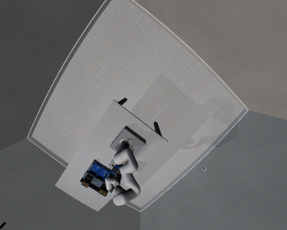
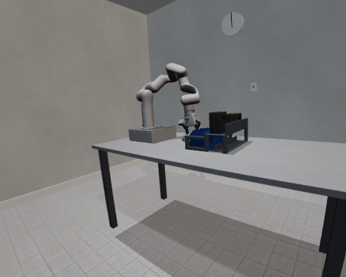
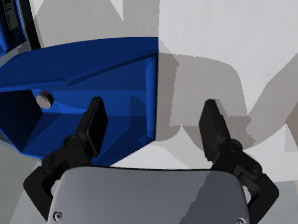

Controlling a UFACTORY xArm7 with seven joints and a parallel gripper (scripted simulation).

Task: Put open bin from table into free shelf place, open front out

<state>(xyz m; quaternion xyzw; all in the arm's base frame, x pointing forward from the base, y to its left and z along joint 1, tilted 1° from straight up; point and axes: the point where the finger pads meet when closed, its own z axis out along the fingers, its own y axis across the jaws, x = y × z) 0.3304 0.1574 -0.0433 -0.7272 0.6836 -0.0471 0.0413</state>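
The table bin (image 3: 107, 75) (image 1: 116, 168) is blue. In the wrist view its open front faces right, its front lip is near the middle, and a round grey part (image 3: 45, 100) lies inside. My gripper (image 3: 153, 110) (image 2: 192, 129) is open and empty. In the wrist view one finger shows over the bin's inside and the other beyond its front lip; finger height against the rim is unclear. The dark shelf (image 2: 225, 145) holds blue bins (image 1: 95, 167) (image 1: 103, 172); a shelf bin (image 3: 6, 27) shows at the wrist view's upper left. The free place is not clearly visible.
Dark boxes (image 1: 84, 183) (image 1: 102, 192) (image 2: 217, 122) stand high at the shelf, near its raised board (image 2: 236, 126). The arm's base block (image 1: 130, 138) (image 2: 142, 135) is on the table (image 1: 97, 134) (image 2: 292, 159).
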